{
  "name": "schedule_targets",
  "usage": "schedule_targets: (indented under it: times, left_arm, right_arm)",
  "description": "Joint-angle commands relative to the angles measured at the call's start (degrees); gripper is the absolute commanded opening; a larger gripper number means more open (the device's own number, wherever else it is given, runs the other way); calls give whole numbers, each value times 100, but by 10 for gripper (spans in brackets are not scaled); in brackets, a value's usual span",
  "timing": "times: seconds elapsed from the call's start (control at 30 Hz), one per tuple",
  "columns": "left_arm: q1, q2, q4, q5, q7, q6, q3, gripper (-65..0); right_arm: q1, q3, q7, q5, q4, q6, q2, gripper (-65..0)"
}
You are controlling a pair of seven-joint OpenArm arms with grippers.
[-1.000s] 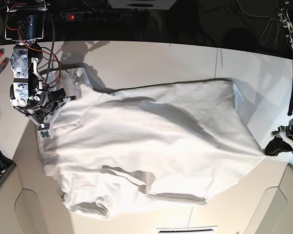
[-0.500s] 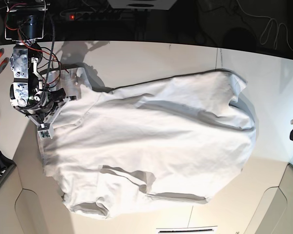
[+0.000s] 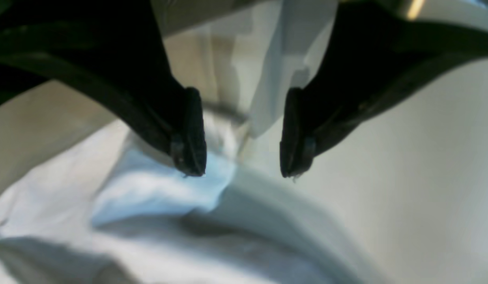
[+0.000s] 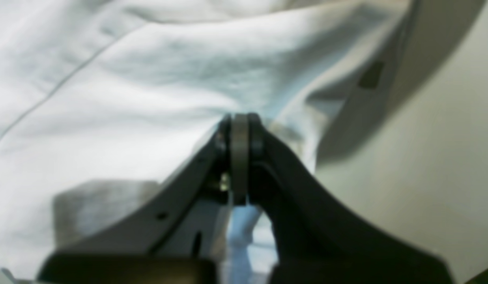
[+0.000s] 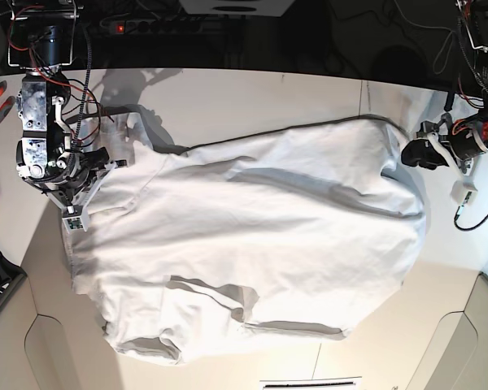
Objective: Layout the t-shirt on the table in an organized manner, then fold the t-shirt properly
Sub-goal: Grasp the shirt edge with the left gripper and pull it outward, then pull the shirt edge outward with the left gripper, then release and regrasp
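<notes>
My left gripper [image 3: 243, 156] stands with its two black fingers [image 3: 188, 134] well apart and nothing between them; just below them lies a rumpled fold of the t-shirt [image 3: 157, 193], with bare table [image 3: 425, 157] off to one side (this view is blurred, so I can't tell whether a fingertip touches the cloth). My right gripper [image 4: 239, 134] is pressed together, and a bunched bit of the white fabric seems pinched at its tips, the shirt body spreading away from it with a long seam line across it. From overhead, the t-shirt [image 5: 252, 244] lies spread over the middle of the table [image 5: 252, 101], creased and uneven, one edge folded over near the front. My right gripper [image 5: 75, 213] sits at one end of it, my left gripper [image 5: 415, 154] at the other, just beside the cloth's edge.
</notes>
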State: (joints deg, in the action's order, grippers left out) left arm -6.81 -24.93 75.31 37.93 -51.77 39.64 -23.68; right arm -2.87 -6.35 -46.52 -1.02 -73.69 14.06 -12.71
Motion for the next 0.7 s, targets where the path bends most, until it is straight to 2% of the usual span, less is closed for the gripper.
schedule_targets:
  times: [0.0, 0.1, 0.2, 0.27, 0.33, 0.37, 0.4, 0.43, 0.5, 0.63, 0.67]
  left_arm:
    - [63, -76, 81, 52, 76, 36, 20, -315]
    - [61, -26, 81, -31, 79, 36, 269, -315]
    - [61, -28, 81, -402, 295, 24, 616, -315]
    - [61, -28, 81, -699, 442, -155, 855, -315]
    - [61, -31, 81, -828, 439, -175, 1060, -318]
    - [59, -28, 81, -905, 437, -173, 1143, -337]
    - [61, -31, 81, -992, 437, -175, 1211, -382]
    - [61, -31, 81, -1067, 437, -175, 1246, -452]
    - [59, -37, 81, -1126, 431, -175, 1246, -636]
    - [59, -153, 81, -1211, 127, -205, 1241, -650]
    - [57, -199, 81, -1207, 17, -345, 1241, -650]
  right_arm:
    - [68, -15, -492, -155, 87, -37, -61, -650]
    - [68, -15, -492, -157, 87, -37, -61, -650]
    - [68, -15, -490, -157, 87, -37, -61, -650]
    - [68, -15, -490, -155, 87, -37, -61, -650]
    - [68, -15, -490, -155, 87, -37, -61, -650]
    - [68, -15, -490, -155, 87, -37, -61, -650]
    - [68, -15, -490, -155, 87, -37, -61, -650]
    - [68, -15, -490, -155, 87, -37, -61, -650]
    - [68, -15, -492, -157, 87, -37, -61, -650]
    - [68, -15, -492, -157, 87, -39, -61, -650]
    - [68, -15, -492, -157, 87, -39, -61, -650]
